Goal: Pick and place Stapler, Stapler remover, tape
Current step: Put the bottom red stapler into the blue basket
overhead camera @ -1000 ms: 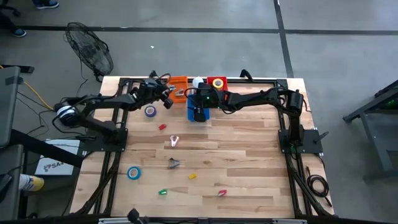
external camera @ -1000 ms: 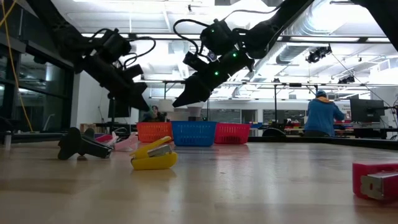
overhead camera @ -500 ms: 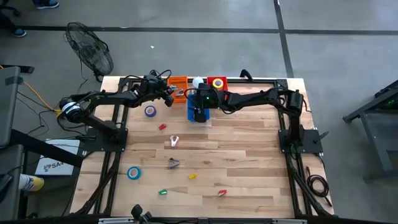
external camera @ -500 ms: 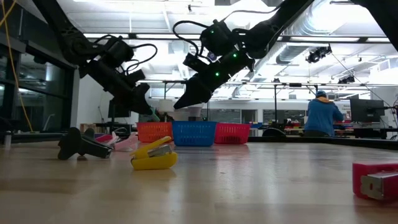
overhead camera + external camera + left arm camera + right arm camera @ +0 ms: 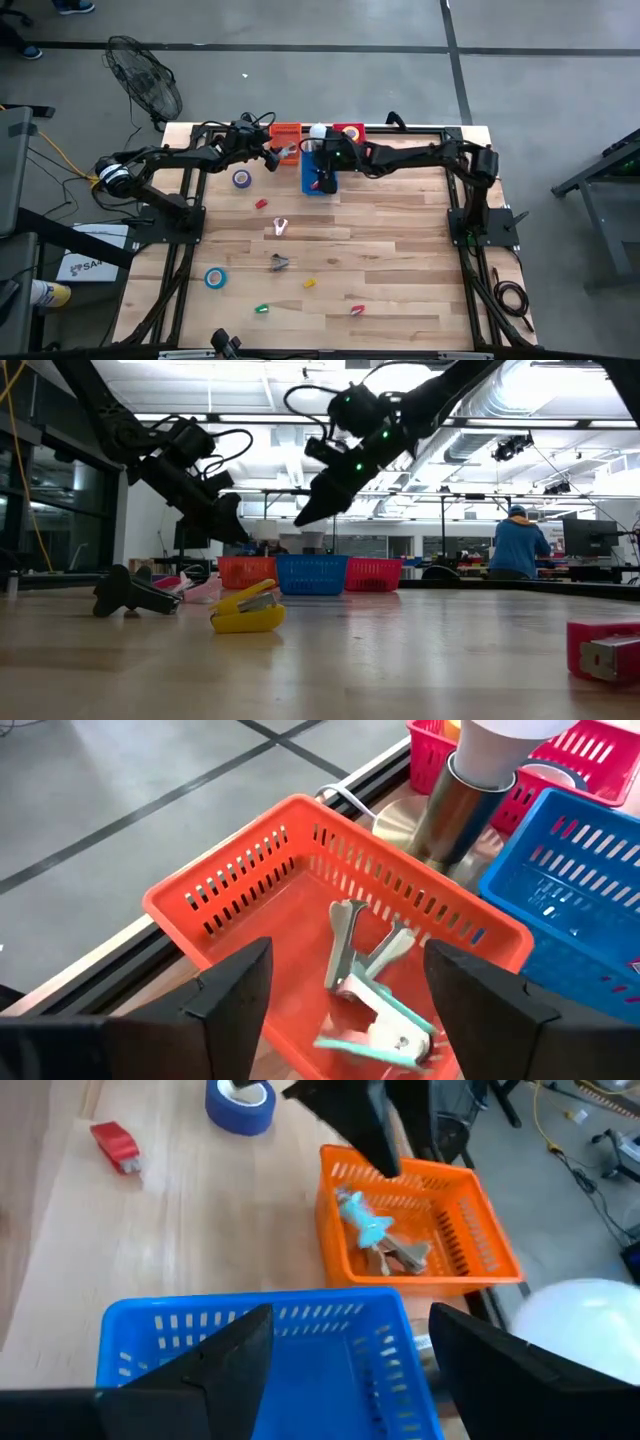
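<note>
Since a second ago the left gripper [image 5: 277,154] has stayed at the orange basket [image 5: 287,133] at the back of the counter [image 5: 400,260], and its fingers have spread wide — a teal-handled staple remover [image 5: 375,995] now lies on the basket floor beneath them, with nothing between the fingers. The right gripper [image 5: 322,180] has eased slightly over the blue basket [image 5: 309,184]; its fingers are also wide apart and hold nothing. The right wrist view shows the same remover inside the orange basket, with the blue basket just beside it.

A red basket [image 5: 350,130] stands at the blue one's other side, and a white-capped post [image 5: 318,131] rises between the baskets.

Out on the counter, one blue tape roll [image 5: 241,178] lies near the orange basket, and another [image 5: 215,277] lies well apart toward the front left. A small red stapler [image 5: 261,204], a pink-white remover [image 5: 280,227], a dark remover [image 5: 279,263], a yellow piece [image 5: 309,284], a green piece [image 5: 262,309] and a red piece [image 5: 356,311] lie scattered between them and the front edge.

In the low view a person in a blue top [image 5: 518,546] stands in the room behind — well away from the arms.
</note>
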Available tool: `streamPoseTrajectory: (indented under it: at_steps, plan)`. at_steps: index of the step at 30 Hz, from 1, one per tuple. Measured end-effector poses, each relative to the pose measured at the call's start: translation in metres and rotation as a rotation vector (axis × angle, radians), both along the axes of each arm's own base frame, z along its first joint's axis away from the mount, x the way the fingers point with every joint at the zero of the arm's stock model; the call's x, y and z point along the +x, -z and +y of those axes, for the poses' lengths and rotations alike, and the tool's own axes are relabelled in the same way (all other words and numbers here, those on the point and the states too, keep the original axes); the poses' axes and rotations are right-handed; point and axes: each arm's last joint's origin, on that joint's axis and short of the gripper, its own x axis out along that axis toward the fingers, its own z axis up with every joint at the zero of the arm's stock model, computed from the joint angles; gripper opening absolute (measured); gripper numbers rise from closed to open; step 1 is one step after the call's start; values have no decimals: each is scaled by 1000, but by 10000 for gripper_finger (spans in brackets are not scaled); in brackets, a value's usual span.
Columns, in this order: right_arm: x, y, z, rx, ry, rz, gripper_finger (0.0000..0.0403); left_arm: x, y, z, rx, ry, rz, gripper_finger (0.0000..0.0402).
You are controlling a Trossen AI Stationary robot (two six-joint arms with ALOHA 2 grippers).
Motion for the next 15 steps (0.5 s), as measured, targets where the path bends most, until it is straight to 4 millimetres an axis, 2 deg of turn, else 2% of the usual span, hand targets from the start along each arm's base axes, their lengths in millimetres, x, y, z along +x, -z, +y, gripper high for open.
streamPoseTrajectory:
  at_steps: [6,15]
  plan:
    - [-14,-11,2,9,52,79,259,-1,-6,-1,-2,2,1,260]
    - [-34,-1,8,88,79,171,259,-14,-37,-16,-15,83,-12,260]
